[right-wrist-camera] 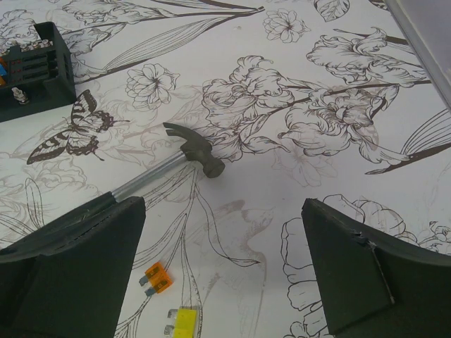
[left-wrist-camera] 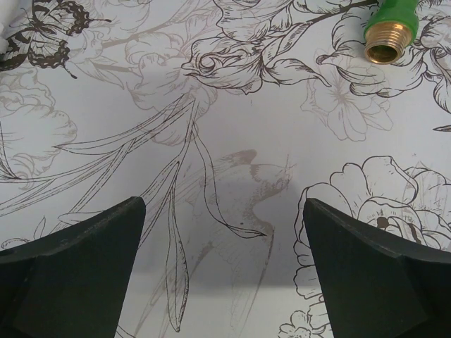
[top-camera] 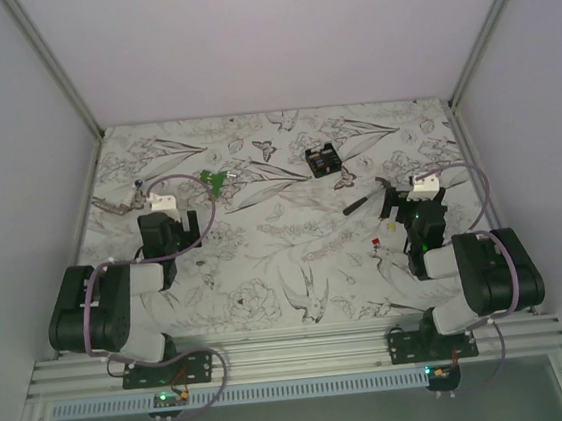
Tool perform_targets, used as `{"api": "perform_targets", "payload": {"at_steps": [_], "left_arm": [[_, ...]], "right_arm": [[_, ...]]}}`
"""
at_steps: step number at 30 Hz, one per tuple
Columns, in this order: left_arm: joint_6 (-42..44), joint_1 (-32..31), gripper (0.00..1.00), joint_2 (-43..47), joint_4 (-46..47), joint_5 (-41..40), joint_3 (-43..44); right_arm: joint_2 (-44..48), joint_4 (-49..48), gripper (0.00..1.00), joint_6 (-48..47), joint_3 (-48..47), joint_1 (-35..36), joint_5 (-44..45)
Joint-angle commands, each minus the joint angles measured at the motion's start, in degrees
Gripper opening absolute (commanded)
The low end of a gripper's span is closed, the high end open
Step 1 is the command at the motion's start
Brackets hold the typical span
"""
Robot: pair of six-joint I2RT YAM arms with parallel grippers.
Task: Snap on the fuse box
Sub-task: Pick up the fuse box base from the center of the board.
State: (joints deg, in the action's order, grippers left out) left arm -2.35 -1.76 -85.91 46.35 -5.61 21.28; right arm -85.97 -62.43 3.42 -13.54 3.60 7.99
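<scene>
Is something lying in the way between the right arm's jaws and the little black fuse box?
Yes. A small hammer lies between the open right jaws and the fuse box. An orange fuse and a yellow fuse lie near the jaws.

I've got my left arm (top-camera: pixel 100 310) and right arm (top-camera: pixel 489 279) both folded with elbows drawn back beside their bases, forearms reaching forward, and the left gripper (left-wrist-camera: pixel 222 204) and right gripper (right-wrist-camera: pixel 222 203) angled downward, jaws spread wide.
</scene>
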Motion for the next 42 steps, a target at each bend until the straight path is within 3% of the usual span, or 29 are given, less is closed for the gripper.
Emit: {"api": "perform_targets", "payload": {"at_steps": [1,16,20,24,32,42], "left_arm": [[0.16,0.44,1.00,-0.51,1.46,0.87,0.31],[0.30,0.44,1.00,1.66,-1.52,1.03,1.31],[-0.62,0.44,1.00,7.21,-9.34,-0.48,2.64],[-3.16,0.44,1.00,12.44,-24.26,-2.42,8.05],[-8.55,0.44,1.00,22.08,-38.24,0.31,12.20],[-10.92,0.44,1.00,18.82,-43.00,11.94,17.22]], "right_arm": [[0.20,-1.97,0.99,-0.42,-1.31,-0.12,-0.01],[1.57,1.61,0.99,-1.10,-2.69,-0.15,-1.59],[4.57,17.69,0.99,-2.19,-10.09,0.03,-4.43],[4.28,30.90,0.99,-3.91,-19.23,2.72,-5.16],[-4.90,47.22,0.86,1.86,-36.91,5.81,-10.49],[-22.99,55.16,0.62,4.19,-55.51,8.52,-14.62]]}}
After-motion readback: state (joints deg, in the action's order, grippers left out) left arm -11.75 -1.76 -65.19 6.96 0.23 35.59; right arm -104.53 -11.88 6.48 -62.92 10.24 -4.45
